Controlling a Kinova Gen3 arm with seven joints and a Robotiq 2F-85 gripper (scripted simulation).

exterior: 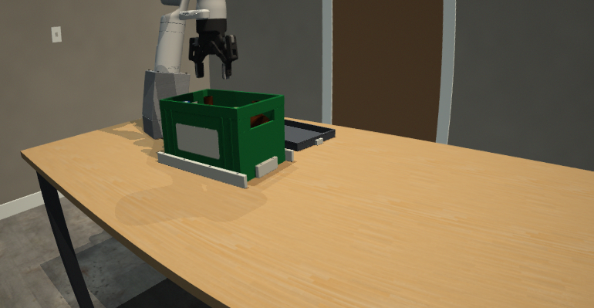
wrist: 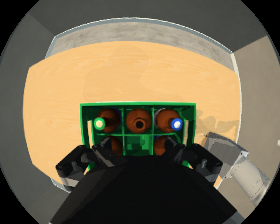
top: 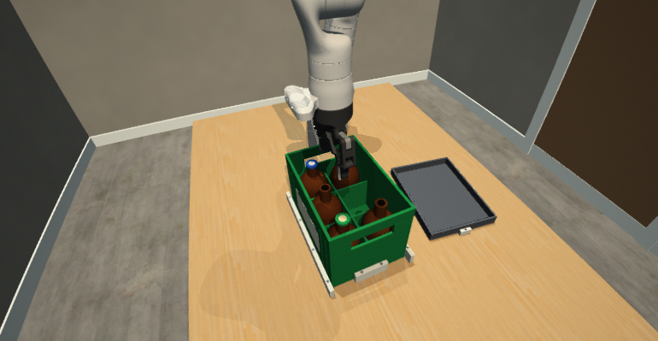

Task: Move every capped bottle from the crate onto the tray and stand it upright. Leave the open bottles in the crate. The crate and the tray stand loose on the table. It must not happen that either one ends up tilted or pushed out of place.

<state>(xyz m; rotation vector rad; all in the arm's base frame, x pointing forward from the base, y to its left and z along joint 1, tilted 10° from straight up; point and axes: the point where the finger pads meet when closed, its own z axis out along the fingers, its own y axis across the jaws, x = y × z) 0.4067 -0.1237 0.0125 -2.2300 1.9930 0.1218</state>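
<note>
The green crate (top: pixel 373 253) (exterior: pixel 229 139) (wrist: pixel 138 104) holds several brown bottles. A blue-capped bottle (top: pixel 313 182) (wrist: pixel 177 124) stands in its far left corner in the top view, a green-capped bottle (top: pixel 342 220) (wrist: pixel 99 124) in the near left compartment. An open bottle (top: pixel 326 207) (wrist: pixel 138 120) stands between them, another open bottle (top: pixel 378 219) at the near right. The far right bottle (top: pixel 352 178) (wrist: pixel 161 146) has its top hidden by the gripper. My gripper (top: pixel 335 160) (exterior: pixel 213 76) is open and empty above the crate. The dark tray (top: pixel 442 196) (exterior: pixel 305 133) holds nothing.
The middle right compartment (top: pixel 358 200) (wrist: pixel 136 145) has no bottle. White strips (top: pixel 309 243) (exterior: pixel 201 168) and a white block (top: pixel 371 271) (exterior: pixel 266 167) edge the crate's base. A small white block (top: pixel 465 231) (exterior: pixel 318 141) touches the tray's near side. Crate walls and dividers surround the bottles.
</note>
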